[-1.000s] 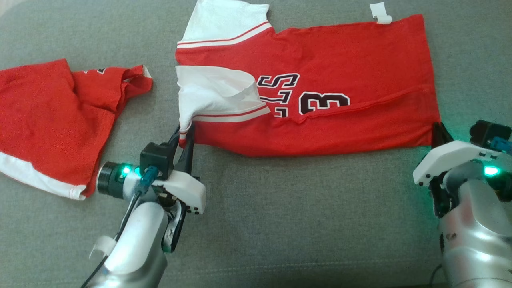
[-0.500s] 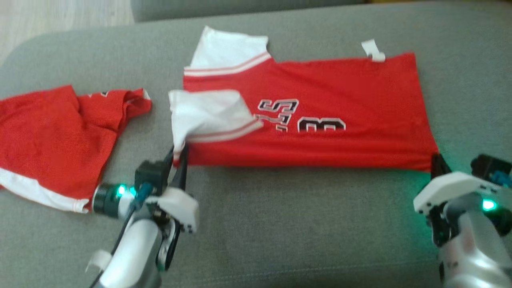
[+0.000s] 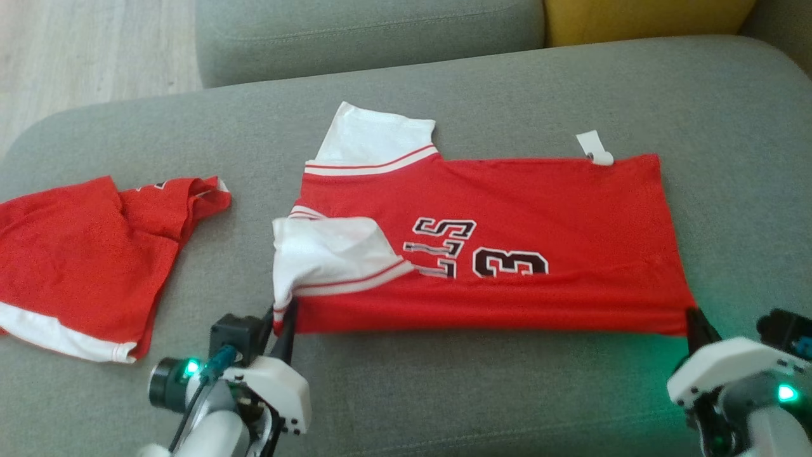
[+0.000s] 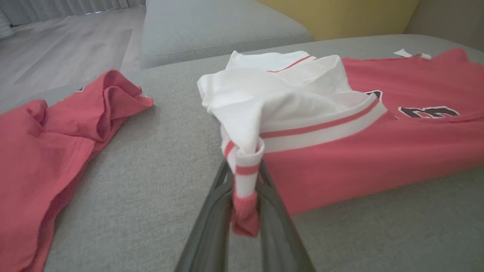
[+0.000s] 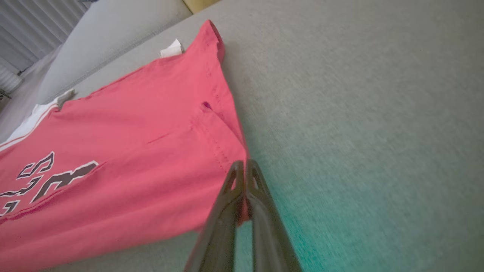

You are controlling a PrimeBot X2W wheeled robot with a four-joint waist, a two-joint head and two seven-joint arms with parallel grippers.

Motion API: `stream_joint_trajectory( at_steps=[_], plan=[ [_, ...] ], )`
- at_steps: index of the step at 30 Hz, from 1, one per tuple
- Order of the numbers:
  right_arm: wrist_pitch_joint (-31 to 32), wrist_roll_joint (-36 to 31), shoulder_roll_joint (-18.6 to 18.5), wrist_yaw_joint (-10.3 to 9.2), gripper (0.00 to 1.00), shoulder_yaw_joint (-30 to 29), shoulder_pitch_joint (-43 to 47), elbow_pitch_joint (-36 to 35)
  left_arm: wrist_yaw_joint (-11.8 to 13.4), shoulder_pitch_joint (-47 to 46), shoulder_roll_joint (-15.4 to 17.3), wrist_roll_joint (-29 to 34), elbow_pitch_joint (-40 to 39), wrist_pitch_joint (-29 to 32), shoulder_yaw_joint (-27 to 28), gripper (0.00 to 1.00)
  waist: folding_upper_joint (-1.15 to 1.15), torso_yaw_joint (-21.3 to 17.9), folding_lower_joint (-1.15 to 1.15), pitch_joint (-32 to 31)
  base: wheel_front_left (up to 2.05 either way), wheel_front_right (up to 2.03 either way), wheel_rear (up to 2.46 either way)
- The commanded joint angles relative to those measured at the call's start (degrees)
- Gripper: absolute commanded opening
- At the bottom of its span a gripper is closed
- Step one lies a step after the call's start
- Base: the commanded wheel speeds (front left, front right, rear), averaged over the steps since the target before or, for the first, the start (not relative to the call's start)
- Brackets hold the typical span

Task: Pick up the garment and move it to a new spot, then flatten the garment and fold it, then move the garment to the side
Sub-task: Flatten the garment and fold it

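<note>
Head view and both wrist views, garment-folding step. The jersey [image 3: 539, 209] was spread across the sofa [image 3: 444, 393], with its near edge stretched between the two grippers. The left gripper [image 3: 283, 314] was clenched on the ribbed cuff [image 4: 245, 166] of the white sleeve [image 3: 330, 254]. The right gripper [image 3: 693, 315] was pinched tight on the near hem corner.

The fabric was judged light, thin and limp. No shape would be held once it was lifted, and sag and creasing were to be expected wherever it was left unsupported. Corners, hems and the thicker ribbed trim were judged the soundest places for a hold, since a single layer of smooth knit was liable to slip out.

A dark, white-edged numeral [image 3: 510, 262], "3", could be read on the chest, beside letters ending in "S"; the rest was covered by the sleeve. Nothing could be read on the white tag [image 3: 594, 148] at the far edge. A second garment [image 3: 76, 266], also red, was lying well apart to the left.
</note>
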Motion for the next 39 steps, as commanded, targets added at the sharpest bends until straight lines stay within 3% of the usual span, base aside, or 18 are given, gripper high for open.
stream_joint_trajectory(
  at_steps=[1,4,5,6,7,8,9,10,19,23,28,33,39],
  plan=[
    [0.4,0.51,-0.42,0.2,0.0,1.38,-0.48,-2.95,-0.05,-1.68,1.53,-0.43,-1.98,0.34,1.93,0.0,0.0,-0.14,0.0,0.08,0.0,0.0,0.0],
    [3.0,1.81,-0.4,0.2,0.0,1.77,2.26,-6.79,-0.93,-1.14,1.83,-0.92,-2.27,2.92,1.09,0.0,0.0,-0.7,0.0,0.14,0.0,0.0,0.0],
    [3.68,1.63,-0.39,0.2,0.11,1.75,2.9,-7.69,-1.05,-1.11,1.89,-1.12,-2.24,3.66,0.98,0.0,0.0,-0.87,0.0,0.18,0.0,0.0,0.0],
    [4.08,1.21,-0.39,0.2,0.91,1.84,3.32,-8.59,-1.21,-1.16,2.08,-1.13,-2.06,4.5,0.74,0.0,0.0,-1.08,0.0,0.27,0.0,0.0,0.0],
    [4.2,0.9,-0.39,0.2,1.0,1.64,3.51,-9.41,-1.36,-1.29,2.24,-1.13,-1.95,5.12,0.55,0.15,0.0,-1.28,0.0,0.39,0.0,0.0,0.0],
    [4.23,0.72,-0.38,0.2,1.0,1.71,3.46,-10.17,-1.31,-1.48,2.33,-1.16,-1.98,5.4,0.55,0.42,0.0,-1.5,0.0,0.54,0.0,0.0,0.0],
    [4.14,0.64,-0.38,0.2,1.0,1.95,3.26,-10.92,-1.15,-1.75,2.46,-1.13,-2.08,5.48,0.62,0.78,0.0,-1.78,0.0,0.73,0.0,0.0,0.0],
    [3.84,0.41,-0.38,0.2,1.0,2.06,2.91,-11.64,-1.0,-2.05,2.58,-1.11,-2.18,5.51,0.73,1.0,0.0,-2.05,0.0,0.98,0.0,0.0,0.0],
    [-3.61,-3.91,-0.37,0.2,1.0,3.67,-4.07,-17.16,-0.32,-9.01,5.27,-0.04,-4.7,4.68,2.43,1.0,0.0,-4.17,0.0,5.77,0.0,0.0,0.0],
    [-6.49,-4.36,-0.37,0.2,1.0,4.69,-7.6,-18.11,-1.2,-14.95,7.33,0.62,-6.86,4.37,3.54,1.0,0.0,-5.08,0.0,8.49,0.0,0.0,0.0],
    [-8.09,-5.07,-0.37,0.2,1.0,6.6,-12.3,-18.63,-5.57,-25.79,10.35,1.31,-6.67,8.01,3.43,1.0,0.0,-6.88,0.0,12.99,0.0,0.0,0.0],
    [-8.71,-5.15,-0.37,0.2,1.0,9.49,-17.54,-19.32,-12.59,-38.18,13.39,0.5,-0.3,16.06,1.59,1.0,0.0,-9.83,0.0,18.62,0.0,0.0,0.0],
    [-9.69,-4.26,-0.37,0.2,1.0,11.81,-21.97,-19.64,-14.6,-48.64,14.9,-3.77,7.81,23.51,-1.13,1.0,0.0,-12.76,0.0,23.22,0.0,0.0,0.0]
  ],
)
